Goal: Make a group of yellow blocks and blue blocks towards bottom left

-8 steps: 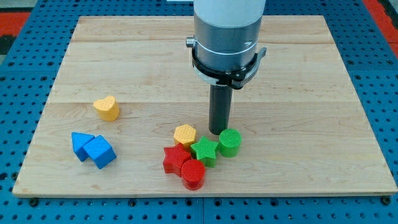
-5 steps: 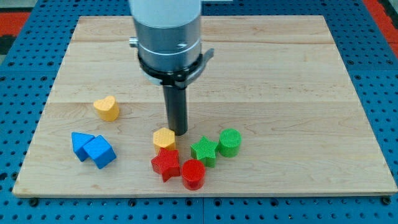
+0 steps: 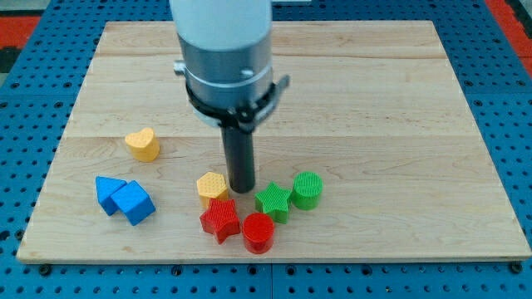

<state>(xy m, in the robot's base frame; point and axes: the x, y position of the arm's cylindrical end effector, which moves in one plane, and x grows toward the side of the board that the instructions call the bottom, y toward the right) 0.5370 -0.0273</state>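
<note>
My tip (image 3: 242, 189) rests on the board just right of a yellow hexagon block (image 3: 213, 187), close to it or touching. A yellow heart block (image 3: 143, 144) lies apart at the view's left. Two blue blocks sit together at the lower left: a blue block of unclear shape (image 3: 108, 193) and a blue cube (image 3: 134, 203), touching. The yellow hexagon touches the red star (image 3: 219, 220) below it.
A red cylinder (image 3: 258, 232) sits right of the red star. A green star (image 3: 273, 201) and a green cylinder (image 3: 307, 189) lie right of my tip. The wooden board (image 3: 399, 124) lies on a blue pegboard.
My tip swept left from beside the green cylinder, pushing the yellow hexagon left. The red star also shifted left, away from the green star.
</note>
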